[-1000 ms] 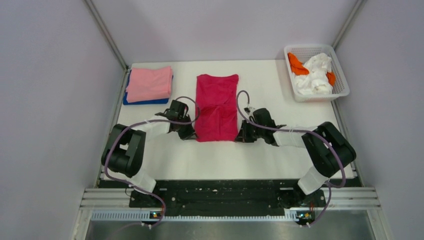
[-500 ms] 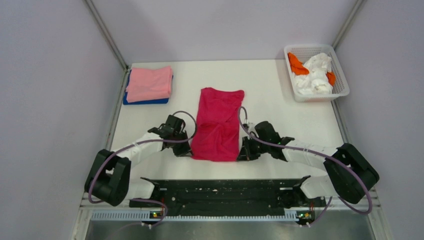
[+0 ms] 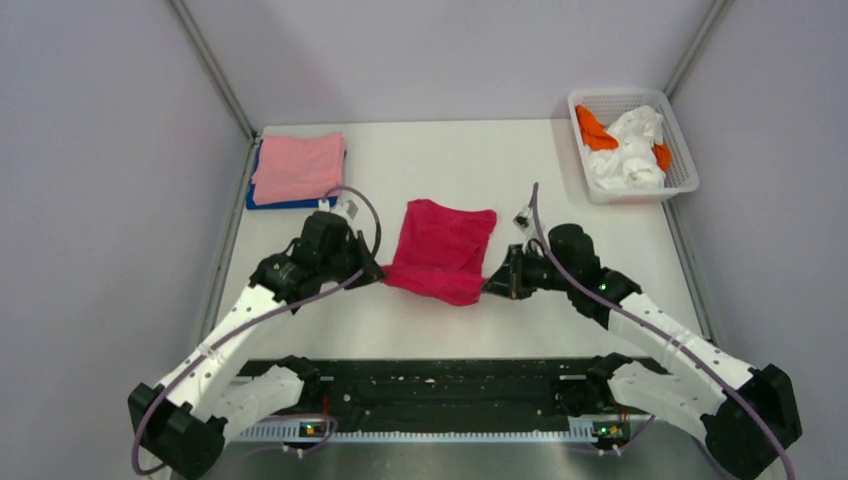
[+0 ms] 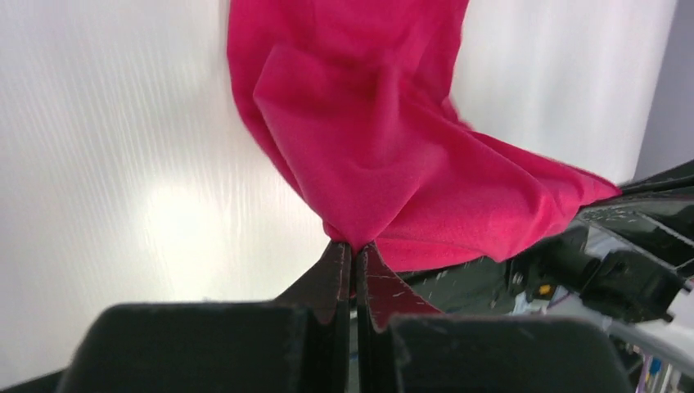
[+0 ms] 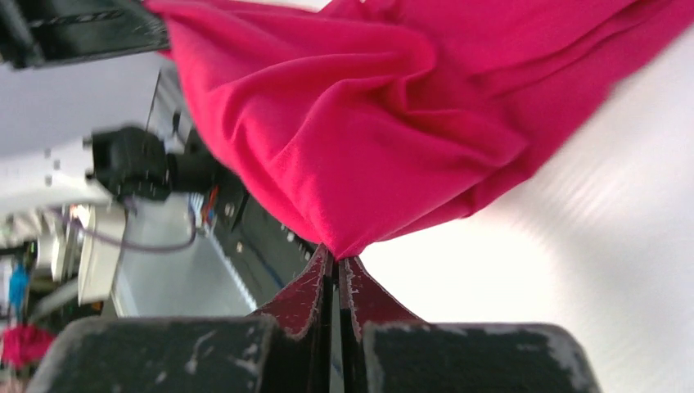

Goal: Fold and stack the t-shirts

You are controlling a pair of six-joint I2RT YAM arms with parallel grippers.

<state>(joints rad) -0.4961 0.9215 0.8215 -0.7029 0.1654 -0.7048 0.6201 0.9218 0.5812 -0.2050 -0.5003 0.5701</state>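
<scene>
The crimson-red t-shirt (image 3: 440, 250) hangs lifted at its near edge above the table's middle, its far part trailing on the table. My left gripper (image 3: 376, 272) is shut on the shirt's near left corner (image 4: 352, 237). My right gripper (image 3: 492, 287) is shut on its near right corner (image 5: 337, 250). The red cloth fills part of the left wrist view (image 4: 385, 147) and the right wrist view (image 5: 368, 123). The folded pink t-shirt (image 3: 298, 166) lies on the folded blue t-shirt (image 3: 290, 203) at the far left.
A white basket (image 3: 684, 170) with white and orange cloths stands at the far right corner. Grey walls close in the table left, right and back. The black arm rail (image 3: 450, 385) runs along the near edge.
Both grippers have pulled the red shirt's near edge toward the rail, then lifted it up, so the shirt now looks shorter and bunched. The arms have stretched out.
</scene>
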